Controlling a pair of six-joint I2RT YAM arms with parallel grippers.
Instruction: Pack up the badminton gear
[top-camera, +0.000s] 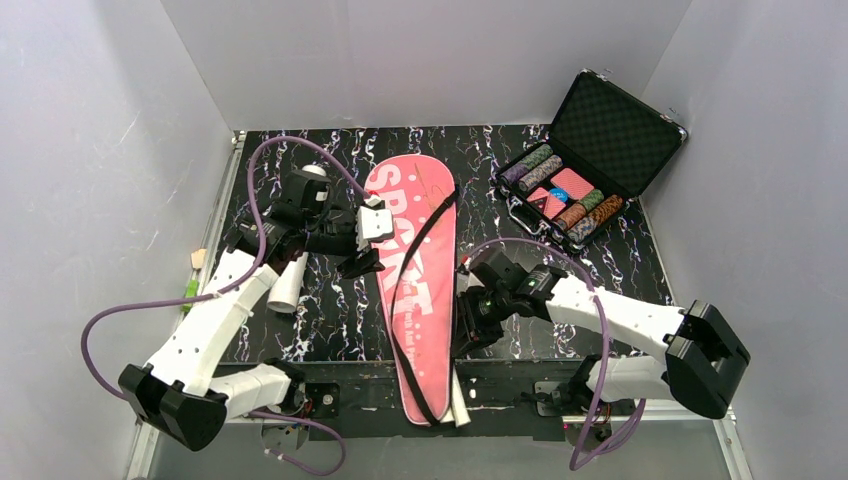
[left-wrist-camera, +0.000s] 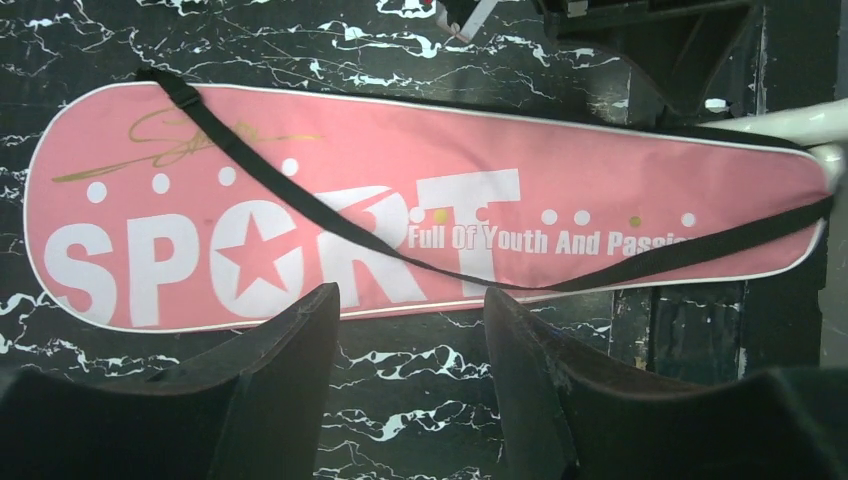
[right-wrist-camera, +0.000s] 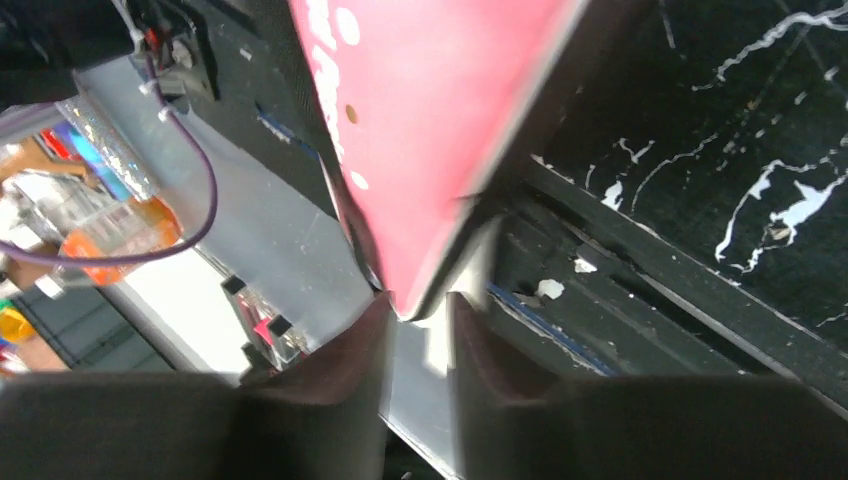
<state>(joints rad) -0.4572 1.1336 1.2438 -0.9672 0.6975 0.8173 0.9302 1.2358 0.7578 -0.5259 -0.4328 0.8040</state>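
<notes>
The long pink SPORT bag (top-camera: 400, 215) lies lengthwise mid-table with its black strap (top-camera: 440, 215) across it. Its narrow end hangs over the near edge. A white racket handle (top-camera: 460, 402) sticks out there. The bag fills the left wrist view (left-wrist-camera: 600, 180), with the handle (left-wrist-camera: 800, 122) at the far right. My left gripper (top-camera: 362, 262) is open and empty just left of the bag; in its wrist view (left-wrist-camera: 410, 300) the jaws stand wide apart. My right gripper (top-camera: 468, 335) is at the bag's right edge; in its wrist view (right-wrist-camera: 418, 330) it is slightly open and empty, with the white handle (right-wrist-camera: 482, 262) beyond it beside the bag's end (right-wrist-camera: 430, 120). A white tube (top-camera: 287, 285) lies by my left arm. The racket frames are hidden.
An open black foam-lined case (top-camera: 610, 130) of coloured poker chips stands at the back right. A small white object (top-camera: 315, 172) sits behind my left wrist. White walls enclose the table on three sides. The metal frame (right-wrist-camera: 290, 240) runs along the near edge.
</notes>
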